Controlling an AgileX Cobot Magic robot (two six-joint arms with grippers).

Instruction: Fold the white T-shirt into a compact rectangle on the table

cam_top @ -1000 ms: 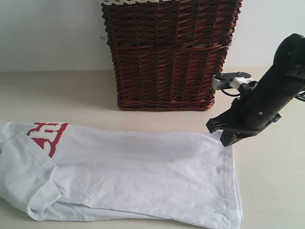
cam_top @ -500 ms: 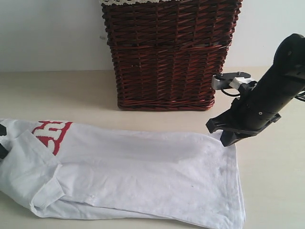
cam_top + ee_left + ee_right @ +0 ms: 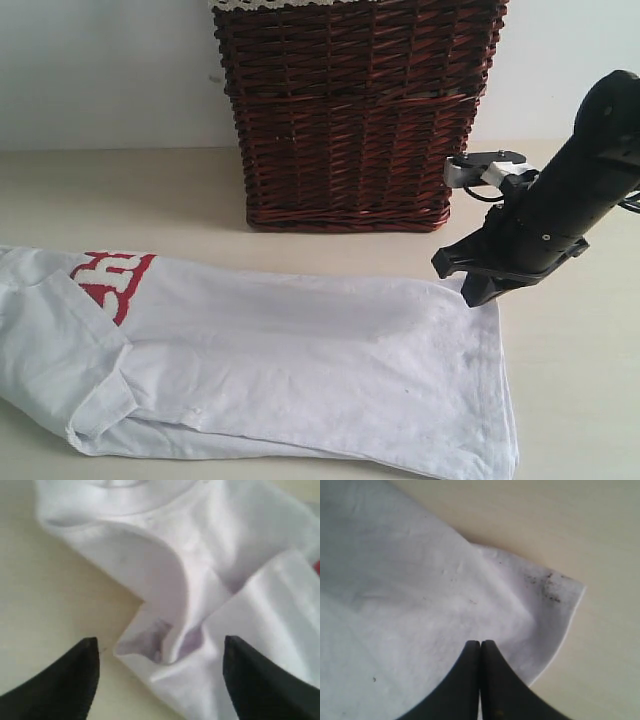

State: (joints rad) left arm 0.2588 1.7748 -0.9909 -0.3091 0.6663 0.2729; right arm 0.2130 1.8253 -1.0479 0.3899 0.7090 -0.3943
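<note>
White T-shirt point(image 3: 300, 370) lies flat on the table point(image 3: 150, 190) in front of the basket point(image 3: 350, 120), long axis parallel to the basket's front face. Red-print end points past the basket's left side, hem past its right corner. Your right gripper point(image 3: 478, 292) has jaws together at the hem corner; no cloth is pinched. Your left gripper point(image 3: 160, 641) has jaws apart, straddling a rumpled fold.

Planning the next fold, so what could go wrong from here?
1. The right gripper seems shut on the shirt close to its corner; such a thin pinch could slip when lifted.
2. The left gripper hangs open over a bunched sleeve; it may catch only some of the layers.
3. The basket stands just behind the right gripper; a lifting sweep could bump it.
</note>
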